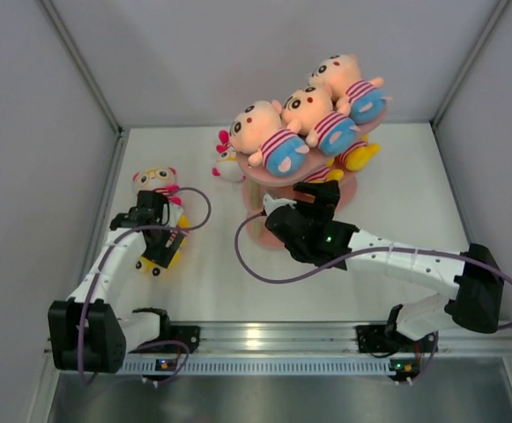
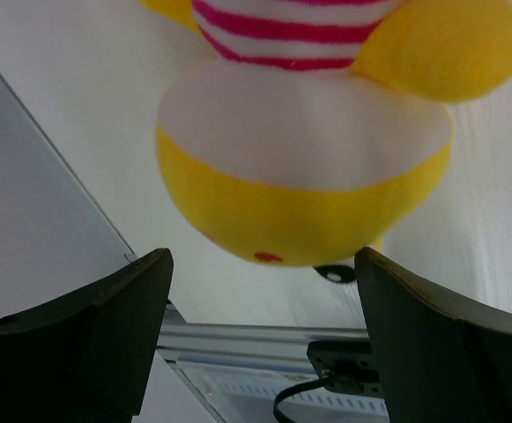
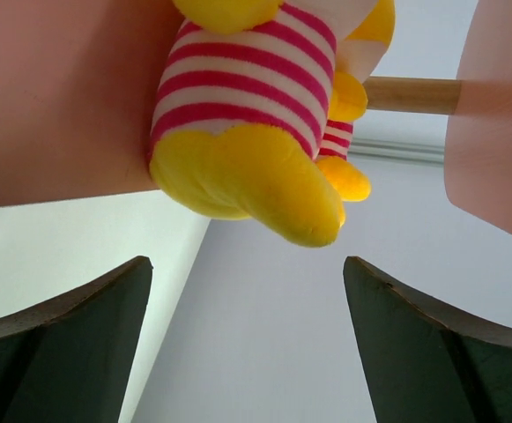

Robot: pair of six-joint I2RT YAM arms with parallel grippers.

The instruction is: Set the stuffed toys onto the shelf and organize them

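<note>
White table [image 1: 396,229] bears a pink three-tier shelf [image 1: 282,174]. Left pincer [image 2: 263,264] gapes at a yellow striped plush doll [image 2: 300,203]; right pincer [image 3: 247,269], also open, faces another such doll [image 3: 238,167]

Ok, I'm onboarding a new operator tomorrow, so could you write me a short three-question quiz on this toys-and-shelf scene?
1. True or false: the left gripper is shut on the yellow toy in front of it.
2. How many toys lie on the top board of the shelf? A) two B) three C) five
3. Which gripper is at the shelf, facing a striped toy on a lower board?

Key: 1 false, its fingers are open and apart from the toy; 2 B; 3 the right gripper.
</note>
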